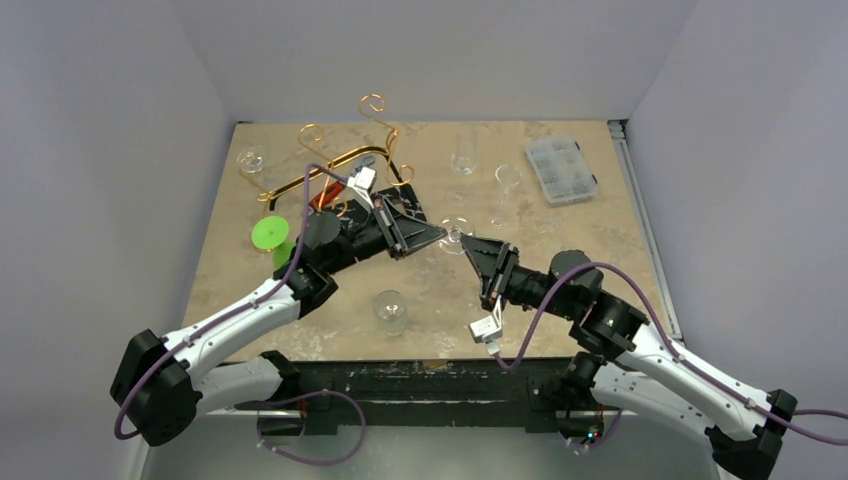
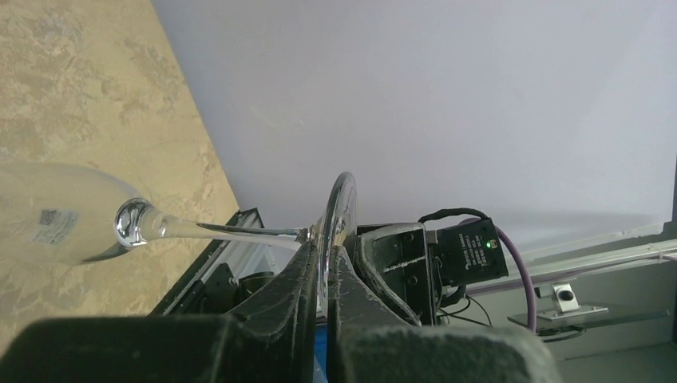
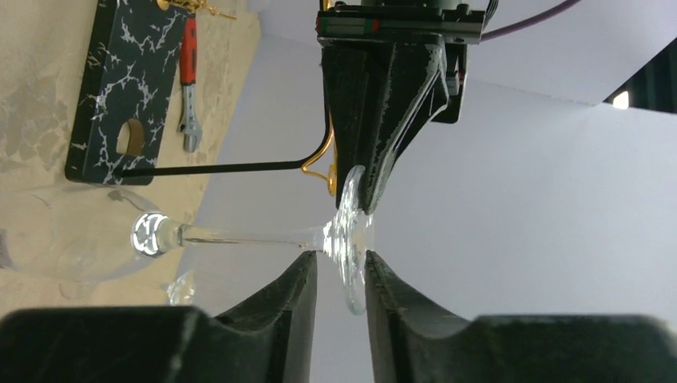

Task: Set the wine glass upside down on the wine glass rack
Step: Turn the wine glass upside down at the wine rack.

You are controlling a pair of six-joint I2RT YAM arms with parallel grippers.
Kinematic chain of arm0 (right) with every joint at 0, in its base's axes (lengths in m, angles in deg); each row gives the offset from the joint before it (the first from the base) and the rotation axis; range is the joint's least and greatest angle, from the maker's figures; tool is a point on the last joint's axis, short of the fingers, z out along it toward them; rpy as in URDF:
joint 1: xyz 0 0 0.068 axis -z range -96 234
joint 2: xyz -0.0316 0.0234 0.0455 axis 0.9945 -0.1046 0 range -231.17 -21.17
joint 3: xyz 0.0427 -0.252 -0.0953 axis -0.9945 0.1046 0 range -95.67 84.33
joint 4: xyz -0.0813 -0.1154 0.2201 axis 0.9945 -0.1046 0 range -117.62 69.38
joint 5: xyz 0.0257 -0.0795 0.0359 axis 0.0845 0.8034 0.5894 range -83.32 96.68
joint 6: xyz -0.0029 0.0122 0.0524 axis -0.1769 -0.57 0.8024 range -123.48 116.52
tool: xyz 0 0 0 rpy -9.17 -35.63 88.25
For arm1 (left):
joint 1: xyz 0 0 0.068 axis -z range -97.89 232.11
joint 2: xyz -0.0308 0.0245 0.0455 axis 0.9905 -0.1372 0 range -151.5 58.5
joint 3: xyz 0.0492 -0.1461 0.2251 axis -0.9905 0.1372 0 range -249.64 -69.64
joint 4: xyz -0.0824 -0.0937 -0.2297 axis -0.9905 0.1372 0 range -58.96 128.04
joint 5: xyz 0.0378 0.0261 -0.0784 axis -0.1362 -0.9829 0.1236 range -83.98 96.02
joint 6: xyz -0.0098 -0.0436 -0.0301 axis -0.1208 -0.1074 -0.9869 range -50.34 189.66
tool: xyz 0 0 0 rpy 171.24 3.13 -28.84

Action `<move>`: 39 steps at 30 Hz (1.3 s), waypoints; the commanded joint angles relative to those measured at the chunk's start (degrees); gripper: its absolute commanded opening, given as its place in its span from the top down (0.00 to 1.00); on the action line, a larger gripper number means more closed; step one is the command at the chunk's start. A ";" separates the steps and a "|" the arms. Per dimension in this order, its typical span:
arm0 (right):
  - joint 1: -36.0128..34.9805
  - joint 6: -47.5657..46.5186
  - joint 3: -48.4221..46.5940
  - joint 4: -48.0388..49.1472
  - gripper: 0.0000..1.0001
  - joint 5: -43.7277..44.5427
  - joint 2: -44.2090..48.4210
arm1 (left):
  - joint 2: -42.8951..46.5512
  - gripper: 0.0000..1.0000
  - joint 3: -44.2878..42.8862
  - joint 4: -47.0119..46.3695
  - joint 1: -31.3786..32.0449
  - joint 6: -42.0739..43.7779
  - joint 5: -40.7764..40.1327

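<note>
Glass is what both arms have met over: the wine glass [image 1: 455,237] hangs upside down above the middle of the tan table [image 1: 600,260], its round foot uppermost and its bowl pointing down at the tabletop. From where I stand I cannot tell whether the bowl's rim touches the surface.

The left gripper [image 2: 323,255] is clenched on the edge of the foot, with the thin disc pinched flat between its two black fingers. The right gripper [image 3: 339,267] comes in from the other side. Its fingers straddle the same foot where the stem joins it, but they stand a little apart with daylight beside the glass, so its hold looks released.

The wine glass rack [image 1: 390,135] stands at the far left of the table, its gold scroll loops rising behind the left arm. The glass is near it, off to its right, and not on it.

A black white-veined board [image 3: 128,80] lies below the rack with a red-handled wrench [image 3: 188,72] beside it. A green disc [image 1: 268,235] sits to the left, a clear compartment box [image 1: 562,170] is at the far right, and another glass [image 1: 390,310] stands near the front edge
</note>
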 commanded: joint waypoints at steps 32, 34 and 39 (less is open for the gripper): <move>10.30 47.32 -15.58 -16.95 0.06 7.27 -6.30 | 17.85 1.00 3.37 8.21 -2.61 9.95 -0.16; 14.67 52.75 -18.85 -19.72 0.06 5.52 -9.21 | 18.32 1.00 3.36 8.65 -2.63 10.50 0.07; 20.19 61.55 -21.76 -24.88 0.06 1.95 -13.62 | 19.41 1.00 3.20 9.84 -2.72 11.50 0.19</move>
